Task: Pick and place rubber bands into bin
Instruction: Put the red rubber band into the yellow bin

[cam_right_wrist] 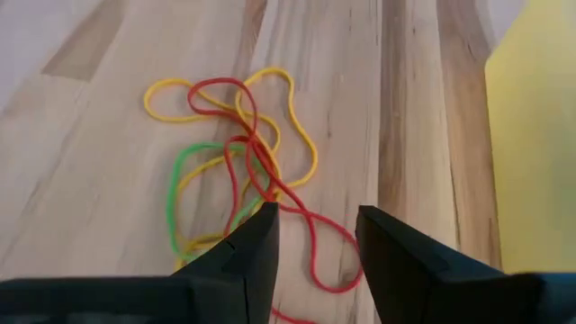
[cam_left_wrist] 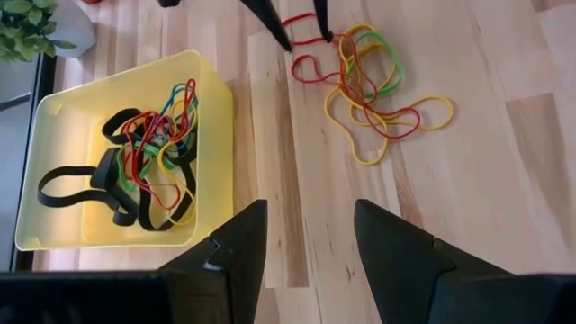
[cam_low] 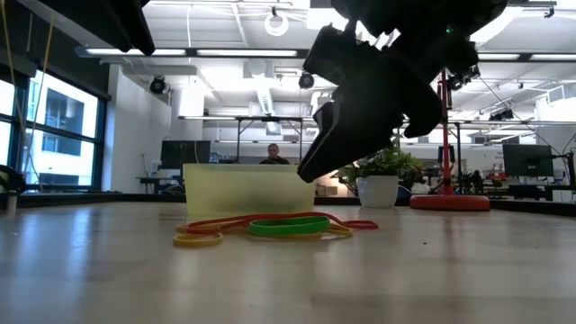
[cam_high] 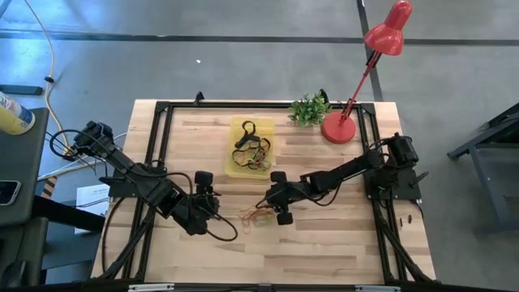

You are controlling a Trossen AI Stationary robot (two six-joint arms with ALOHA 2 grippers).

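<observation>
Evidently the right pincer (cam_high: 271,203) hovered, fingers parted and holding nothing, over the tangle of thin red, yellow and green rubber bands (cam_right_wrist: 238,175) lying loose on the wooden bench (cam_high: 324,243), near the shallow yellow plastic bin (cam_left_wrist: 211,90) already holding several bands. A good pick would pinch one strand low, perhaps the red loop. The left pincer (cam_left_wrist: 306,238) waited nearby, spread and empty.
</observation>
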